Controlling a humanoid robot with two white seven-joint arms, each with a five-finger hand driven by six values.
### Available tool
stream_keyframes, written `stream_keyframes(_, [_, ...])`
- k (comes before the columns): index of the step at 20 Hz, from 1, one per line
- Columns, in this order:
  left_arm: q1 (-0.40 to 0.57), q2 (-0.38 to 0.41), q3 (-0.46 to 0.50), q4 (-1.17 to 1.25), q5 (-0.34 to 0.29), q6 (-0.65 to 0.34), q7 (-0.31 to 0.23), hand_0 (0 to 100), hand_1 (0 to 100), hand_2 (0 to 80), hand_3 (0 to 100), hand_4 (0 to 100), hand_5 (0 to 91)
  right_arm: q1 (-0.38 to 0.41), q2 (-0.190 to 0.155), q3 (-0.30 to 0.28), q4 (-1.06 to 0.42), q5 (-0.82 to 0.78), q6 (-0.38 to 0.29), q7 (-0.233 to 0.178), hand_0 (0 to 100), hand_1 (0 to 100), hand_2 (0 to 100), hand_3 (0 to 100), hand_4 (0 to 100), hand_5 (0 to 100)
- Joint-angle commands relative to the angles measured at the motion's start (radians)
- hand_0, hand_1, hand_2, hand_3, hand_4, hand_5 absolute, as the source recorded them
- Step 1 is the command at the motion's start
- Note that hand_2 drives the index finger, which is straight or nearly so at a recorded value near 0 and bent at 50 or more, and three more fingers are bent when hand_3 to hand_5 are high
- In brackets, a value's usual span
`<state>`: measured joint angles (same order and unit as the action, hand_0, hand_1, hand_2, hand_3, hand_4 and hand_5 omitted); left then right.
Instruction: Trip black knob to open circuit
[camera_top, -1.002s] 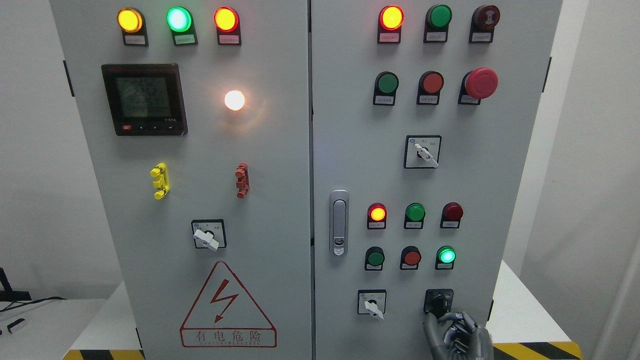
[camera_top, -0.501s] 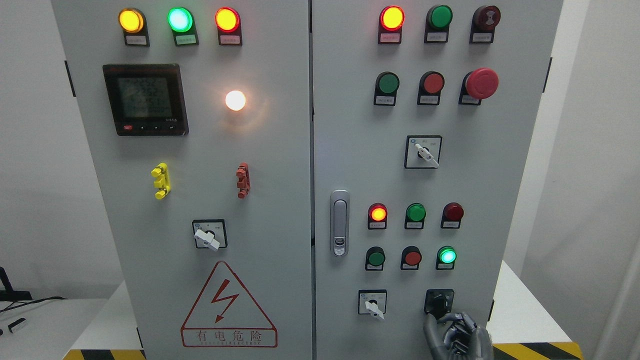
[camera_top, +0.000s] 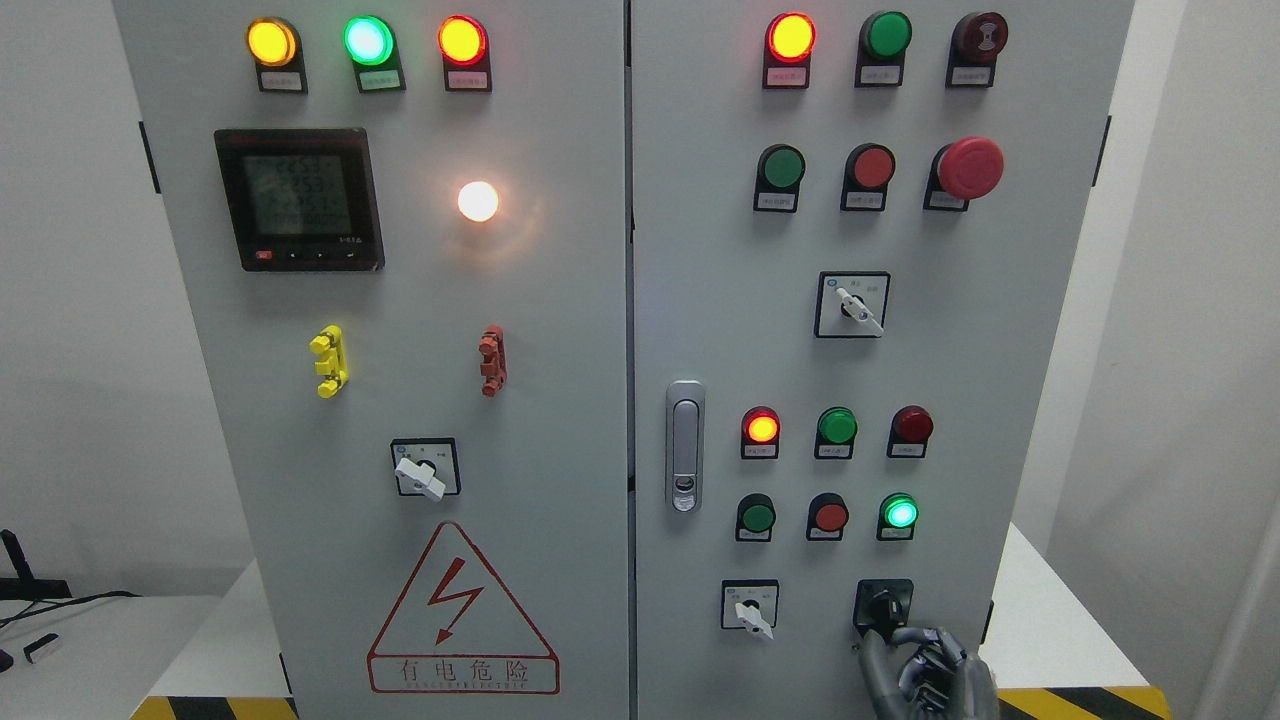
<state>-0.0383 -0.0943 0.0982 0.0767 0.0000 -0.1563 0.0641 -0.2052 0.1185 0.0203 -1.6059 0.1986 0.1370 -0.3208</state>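
So the black knob (camera_top: 884, 605) is mounted down in the bottom right corner of the right-hand door (camera_top: 700, 250) of the grey metal cabinet (camera_top: 560, 300), set in a square black plate. The right robot hand (camera_top: 925, 672) is seen just below it at the bottom edge, dark grey and metallic-looking, fingers curled in with one fingertip (camera_top: 893, 634) right up against the knob's lower edge. Whether the knob is actually pinched can't be told from this angle.

Nothing like a bin or tray is shown, just the cabinet itself, painted smooth matte grey, two flat doors split by a vertical seam. A white-handled selector switch (camera_top: 750, 606) is fitted just left of the knob, and a chrome oval latch handle (camera_top: 685, 445) is set near the seam. Round domed lamps are placed above the knob: a lit green lamp (camera_top: 899, 512) directly over it, a lit red lamp (camera_top: 761, 428) higher and to the left. A big glossy red mushroom button (camera_top: 968, 167) is found near the upper right. On the left door, a square black digital meter (camera_top: 298, 198) and a red-outlined triangular warning sticker (camera_top: 462, 612) are seen. The cabinet is stood on a white table (camera_top: 1050, 620) with yellow-black hazard striping along its front edge.
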Motion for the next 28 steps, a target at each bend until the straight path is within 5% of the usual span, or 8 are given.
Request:
stream_keyframes(1, [0.000, -0.001, 0.000, 0.000, 0.005, 0.000, 0.000, 12, 39, 0.0, 0, 0, 0.0, 0.000, 0.000, 0.003, 0.006, 0.002, 0.001, -0.001, 40, 70, 54, 92, 94, 100])
stream_keyframes(28, [0.000, -0.001, 0.000, 0.000, 0.005, 0.000, 0.000, 12, 39, 0.0, 0, 0, 0.0, 0.010, -0.010, -0.007, 0.007, 0.113, -0.040, 0.009, 41, 76, 50, 91, 92, 100])
